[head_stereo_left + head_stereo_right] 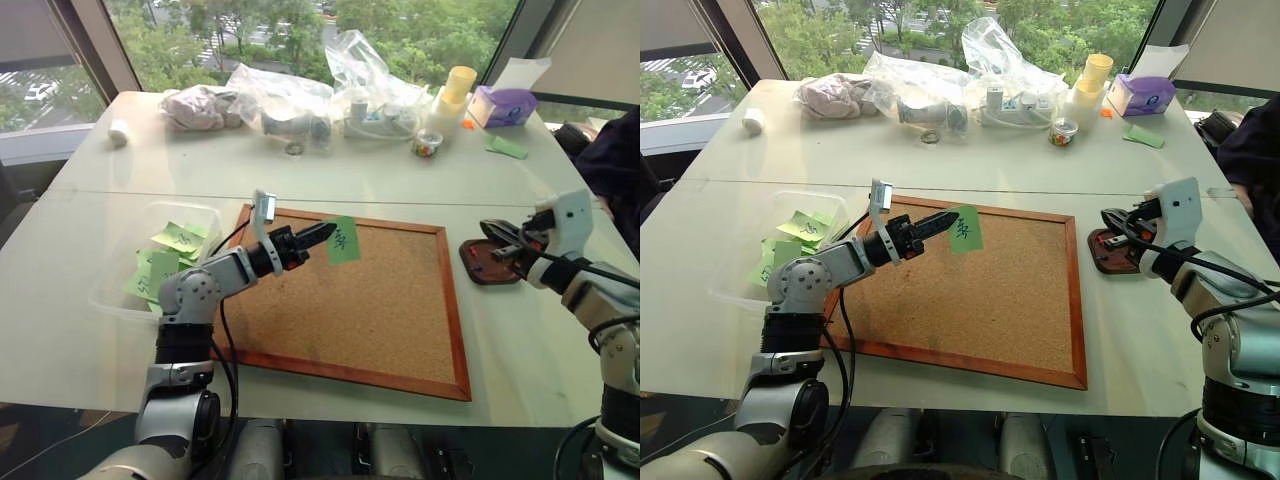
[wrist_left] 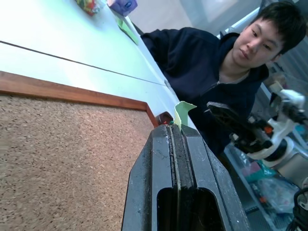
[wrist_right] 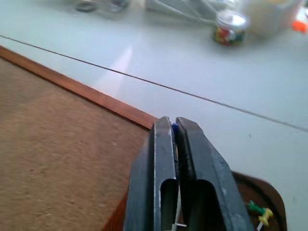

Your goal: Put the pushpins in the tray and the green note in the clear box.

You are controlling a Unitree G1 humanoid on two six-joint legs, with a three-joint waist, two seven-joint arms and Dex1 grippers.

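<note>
Pinching the small light-green scribbled note (image 1: pixel 343 240) between closed fingers, the left gripper (image 1: pixel 322 234) holds it above the wood-framed corkboard (image 1: pixel 400 300); next it must swing left to the clear plastic box (image 1: pixel 205 215). The right gripper (image 3: pixel 174 128), clamped on a blue pushpin (image 3: pixel 175 127), hovers over the reddish-brown tray (image 1: pixel 478 268), ready to release.

Left tool (image 1: pixel 322 236) and right tool (image 1: pixel 494 252) both clamped.

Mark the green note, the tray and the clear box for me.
green note (image 1: pixel 343 241), left eye view, middle of the paper.
tray (image 1: pixel 478 264), left eye view, near-left rim.
clear box (image 1: pixel 205 212), left eye view, far right corner of its wall.
</note>
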